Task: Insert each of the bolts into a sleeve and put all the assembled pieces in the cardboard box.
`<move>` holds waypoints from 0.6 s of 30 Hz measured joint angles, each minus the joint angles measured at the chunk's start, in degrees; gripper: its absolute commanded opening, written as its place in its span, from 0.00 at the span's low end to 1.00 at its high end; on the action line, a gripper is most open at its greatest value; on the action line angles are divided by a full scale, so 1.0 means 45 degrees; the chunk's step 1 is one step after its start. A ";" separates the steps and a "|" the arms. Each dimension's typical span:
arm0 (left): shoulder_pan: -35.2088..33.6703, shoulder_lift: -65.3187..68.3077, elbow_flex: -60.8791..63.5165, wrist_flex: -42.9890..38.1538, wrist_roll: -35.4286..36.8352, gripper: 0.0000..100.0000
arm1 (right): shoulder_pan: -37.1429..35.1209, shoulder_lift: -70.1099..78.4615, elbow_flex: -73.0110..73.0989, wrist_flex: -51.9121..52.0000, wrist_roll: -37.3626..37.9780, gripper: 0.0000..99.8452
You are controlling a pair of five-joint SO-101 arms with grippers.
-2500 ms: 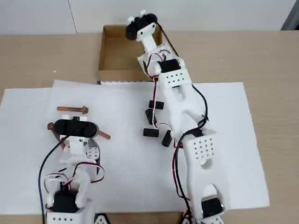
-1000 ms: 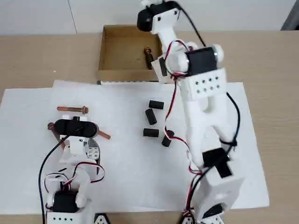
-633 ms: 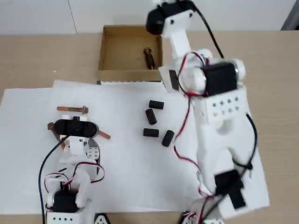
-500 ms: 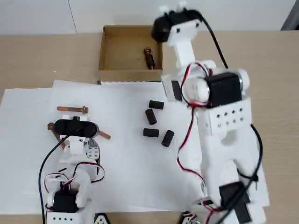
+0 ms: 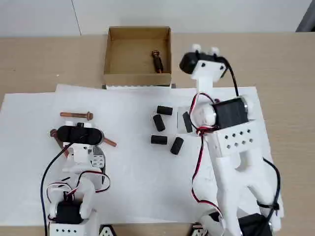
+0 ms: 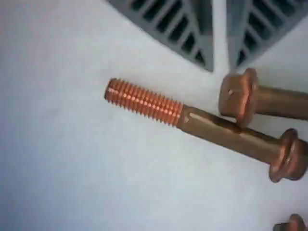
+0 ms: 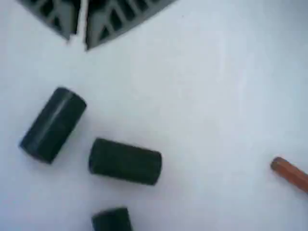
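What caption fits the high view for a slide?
One assembled bolt lies in the cardboard box; four black sleeves and loose bolts wait on white paper.

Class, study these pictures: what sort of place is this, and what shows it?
Probably a robotics lab bench: two white robot arms at a wooden table, copper bolts and black sleeves on white paper, a cardboard box.

High: looked down on table (image 5: pixel 39 59) | left wrist: close over bolts (image 6: pixel 226 137) | right wrist: close over sleeves (image 7: pixel 125 161) | high shared both
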 measured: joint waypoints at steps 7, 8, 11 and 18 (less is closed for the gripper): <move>0.0000 0.0000 0.0000 0.0000 0.0000 0.01 | 0.0000 0.0000 0.3165 -0.1836 -0.0860 0.01; 0.0000 0.0000 0.0000 0.0000 0.0000 0.01 | -0.0039 0.0000 0.3536 -0.2168 -0.0879 0.01; 0.0000 0.0000 0.0000 0.0000 0.0000 0.01 | -0.0449 0.0000 0.4415 -0.3106 -0.0918 0.03; 0.0000 0.0000 0.0000 0.0000 0.0000 0.01 | -0.1172 0.0000 0.5958 -0.5138 -0.0918 0.18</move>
